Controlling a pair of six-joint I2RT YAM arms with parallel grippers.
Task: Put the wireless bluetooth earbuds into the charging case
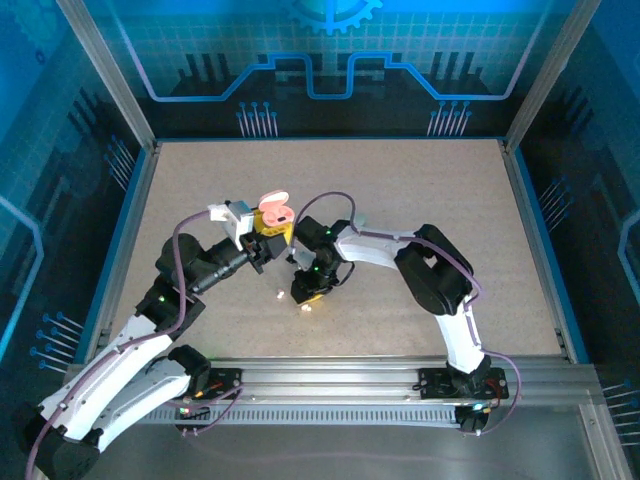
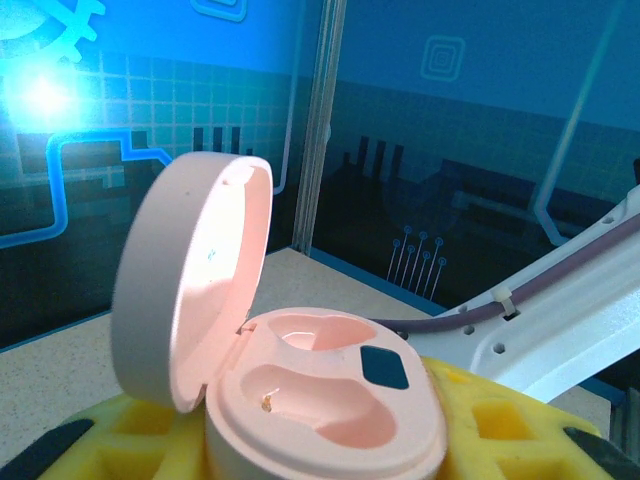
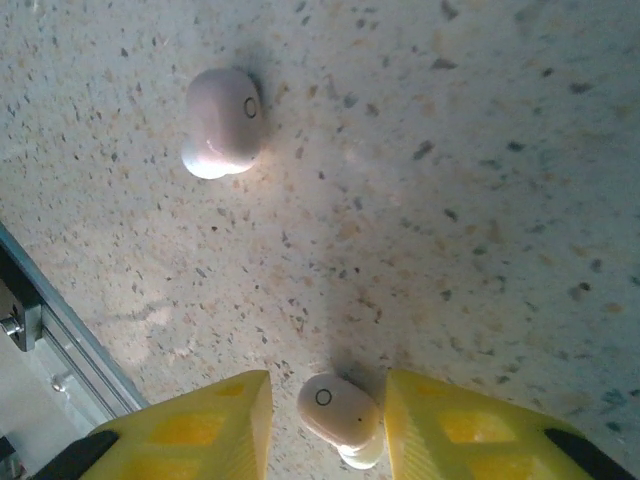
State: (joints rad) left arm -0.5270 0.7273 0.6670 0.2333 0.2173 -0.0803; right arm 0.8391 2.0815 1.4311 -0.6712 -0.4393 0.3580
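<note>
One earbud (image 3: 340,410) lies on the table (image 3: 450,200) between my right gripper's (image 3: 328,425) spread fingers (image 3: 215,430), not pinched yet. The right arm is bent in, wrist pointing down, just on the bases' side of the case (image 2: 330,400). My left gripper (image 1: 262,240) clamps the open pink case, held up. Count: two earbuds, one case. The second earbud (image 3: 222,122) lies loose, also on the bases' side of the case.

I'm seeing glossy smooth plastic earbuds (image 3: 222,122) on a matt speckled surface (image 3: 450,200); the charging case (image 2: 330,400) is looking satin-smooth plastic.
</note>
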